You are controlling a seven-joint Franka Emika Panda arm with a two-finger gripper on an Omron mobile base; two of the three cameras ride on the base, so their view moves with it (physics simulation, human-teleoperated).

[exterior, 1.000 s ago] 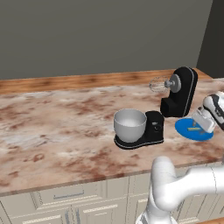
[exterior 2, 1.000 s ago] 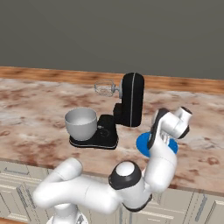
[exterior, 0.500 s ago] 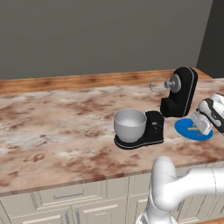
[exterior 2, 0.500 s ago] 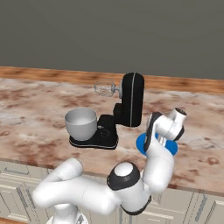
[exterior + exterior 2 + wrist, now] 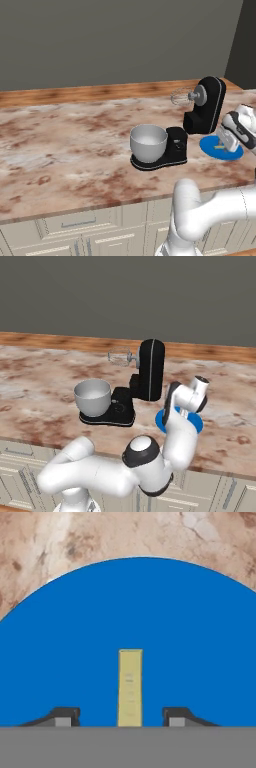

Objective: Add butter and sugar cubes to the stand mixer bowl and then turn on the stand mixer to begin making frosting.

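While the butter stick [image 5: 130, 687] lies on the blue plate [image 5: 200, 637] just right of the stand mixer [image 5: 204, 105], the gripper [image 5: 120, 717] stands over it, jaws apart on both sides, not touching. Closing should be centred and squeeze gently. No writing is readable.

Wide bare marble counter [image 5: 65, 145] lies left of the stand mixer [image 5: 202, 107], open to approach. The stand mixer bowl [image 5: 148, 142] sits on the mixer's low base with nothing over its rim, the tilted head and whisk [image 5: 181, 96] standing farther back and to the right. Right of the base, the blue plate [image 5: 75, 662] lies flat, the butter stick [image 5: 130, 687] between the gripper [image 5: 119, 717] tips with gaps either side.
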